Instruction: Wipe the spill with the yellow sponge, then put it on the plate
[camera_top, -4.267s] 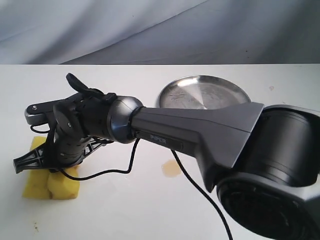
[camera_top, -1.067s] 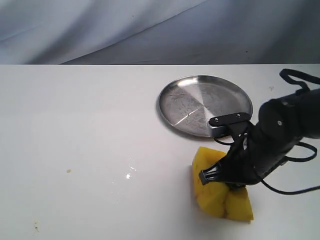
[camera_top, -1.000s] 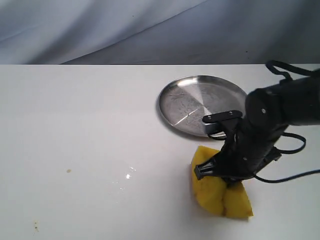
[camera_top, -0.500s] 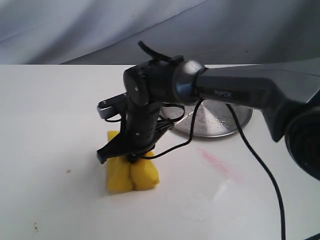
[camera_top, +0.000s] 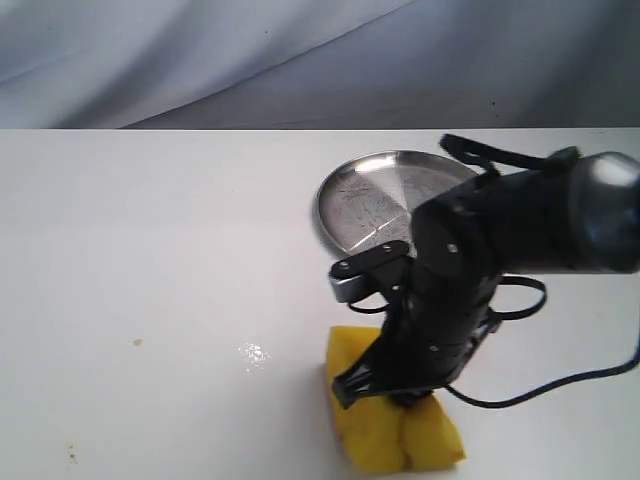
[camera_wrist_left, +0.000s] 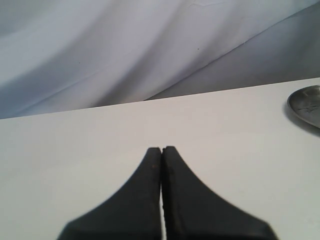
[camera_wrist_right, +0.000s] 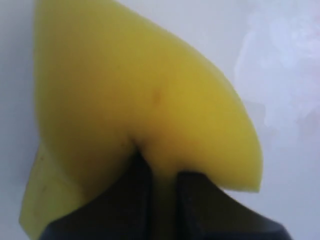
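The yellow sponge (camera_top: 378, 447) lies pressed on the white table near the front edge, creased down its middle. My right gripper (camera_top: 396, 393) comes down on it from above and is shut on the sponge, pinching that crease. In the right wrist view the sponge (camera_wrist_right: 140, 90) bulges round the gripper (camera_wrist_right: 162, 167). The silvery plate (camera_top: 385, 195) sits behind the arm, partly covered by it. No amber puddle shows; only a small wet glint (camera_top: 252, 353) lies left of the sponge. My left gripper (camera_wrist_left: 161, 149) is shut and empty above bare table.
A wet smear (camera_wrist_right: 280, 65) shines on the table beside the sponge. Small brown specks (camera_top: 138, 342) mark the left part of the table. The plate's rim (camera_wrist_left: 306, 102) shows at the edge of the left wrist view. A grey cloth backdrop (camera_top: 300, 60) hangs behind the table.
The right arm has swept the sponge from left of centre to the right and nearer the front edge. The pink streak seen half a second ago no longer shows.
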